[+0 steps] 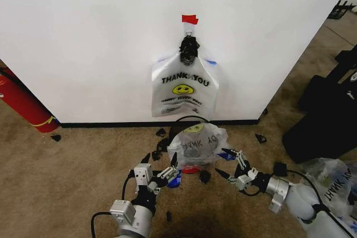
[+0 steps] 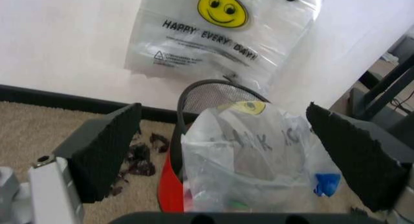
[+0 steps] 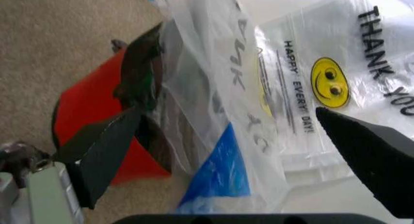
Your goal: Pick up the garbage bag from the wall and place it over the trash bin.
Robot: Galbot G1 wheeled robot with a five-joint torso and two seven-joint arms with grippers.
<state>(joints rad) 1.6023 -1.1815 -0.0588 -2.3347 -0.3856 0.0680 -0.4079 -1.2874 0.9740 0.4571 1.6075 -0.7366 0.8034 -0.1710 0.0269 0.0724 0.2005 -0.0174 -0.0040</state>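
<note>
A: Garbage bag [image 1: 184, 89] of thin translucent white plastic, with black "THANK YOU" letters and a yellow smiley face, hangs flat on the broad white painted wall [image 1: 83, 43]. It hangs from a black hook under a small piece of red tape [image 1: 189, 19].

B: And the small round trash bin [image 1: 192, 160] with black mesh sides and red base?

A: It stands on the beige carpet [image 1: 72, 176], below the hanging bag and near the black baseboard [image 1: 111, 124]. A second wrinkled bag [image 1: 196, 144] of the same kind covers it already.

B: How are the claws?

A: The left gripper [image 1: 160, 164] is low before the bin, a little to its left, fingers apart and holding nothing. The right gripper [image 1: 225, 161] is just beside the bin on its right, also spread wide and empty.

B: What else is near the bin?

A: A long red cylinder [image 1: 22, 103] with a yellow band leans far to its left, and small black scraps [image 1: 160, 133] lie around it.
</note>
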